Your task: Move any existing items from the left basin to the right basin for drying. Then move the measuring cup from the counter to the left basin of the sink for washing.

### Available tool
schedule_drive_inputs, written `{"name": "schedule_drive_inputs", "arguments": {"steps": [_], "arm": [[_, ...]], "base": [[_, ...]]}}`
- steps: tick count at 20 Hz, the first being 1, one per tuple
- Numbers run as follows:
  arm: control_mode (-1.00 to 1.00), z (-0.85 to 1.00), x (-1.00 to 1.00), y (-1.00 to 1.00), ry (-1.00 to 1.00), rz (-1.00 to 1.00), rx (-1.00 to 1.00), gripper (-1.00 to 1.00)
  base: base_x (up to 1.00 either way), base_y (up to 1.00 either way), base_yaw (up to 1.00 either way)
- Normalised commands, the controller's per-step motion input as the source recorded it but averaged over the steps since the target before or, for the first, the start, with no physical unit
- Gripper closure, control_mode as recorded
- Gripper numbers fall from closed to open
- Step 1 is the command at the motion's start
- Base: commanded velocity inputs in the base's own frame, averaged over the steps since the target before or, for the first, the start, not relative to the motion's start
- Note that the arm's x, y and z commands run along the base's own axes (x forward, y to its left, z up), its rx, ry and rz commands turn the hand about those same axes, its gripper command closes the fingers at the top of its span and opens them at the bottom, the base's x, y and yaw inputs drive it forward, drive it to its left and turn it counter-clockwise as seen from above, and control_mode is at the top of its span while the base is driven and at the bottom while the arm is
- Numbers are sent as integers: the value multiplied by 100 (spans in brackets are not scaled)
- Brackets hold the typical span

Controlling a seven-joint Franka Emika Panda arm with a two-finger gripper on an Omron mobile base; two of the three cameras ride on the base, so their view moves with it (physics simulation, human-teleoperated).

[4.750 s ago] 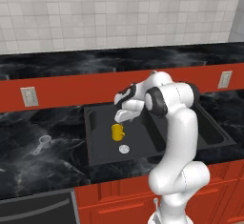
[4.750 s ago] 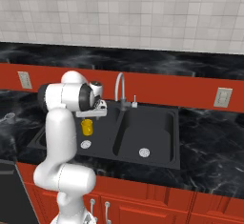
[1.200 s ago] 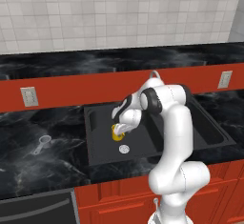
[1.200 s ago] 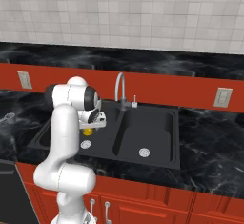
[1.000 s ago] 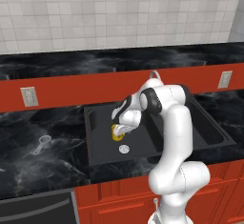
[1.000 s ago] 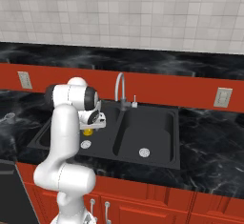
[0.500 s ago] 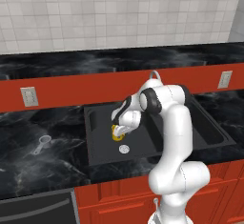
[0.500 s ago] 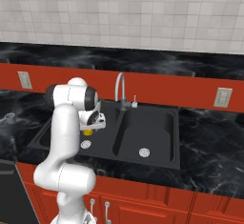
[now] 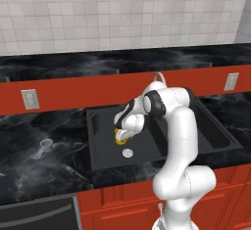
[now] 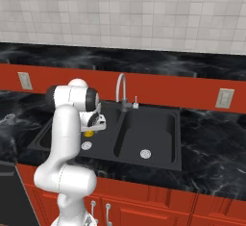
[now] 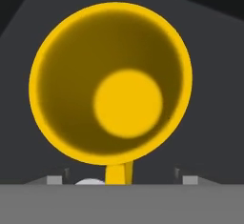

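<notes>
Step one: your pincer point(image 9: 121, 135) hung low over the yellow mug point(image 11: 110, 82) in the left basin point(image 9: 100, 143). Can't tell whether the jaws had pinched it yet. Next needs firm grip, lift, carry to the right basin point(image 10: 156, 141). Measuring cup point(image 9: 43, 147) sat untouched on the tabletop point(image 9: 34, 160).

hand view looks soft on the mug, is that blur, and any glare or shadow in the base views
Hand view: the yellow mug looms very close, rim edges soft, inside shaded dark around a bright bottom. Left base view: flat even light, pale sheen on the glossy counter, no hard shadows. Right base view: the left basin reads as flat matte black, and the mug is a small sliver.
</notes>
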Motion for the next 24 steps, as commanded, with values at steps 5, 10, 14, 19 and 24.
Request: {"name": "schedule_drive_inputs", "arguments": {"steps": [5,10,14,19,24], "arm": [[-100,0,0,6,0,0,0,100],[-100,0,0,3,0,0,0,100],[-100,0,-4,0,-1,0,0,100],[-100,24,-12,0,-5,0,0,100],[-100,39,-14,0,-3,0,0,100]], "base": [[0,0,0],[0,0,0],[0,0,0],[0,0,0],[0,0,0]]}}
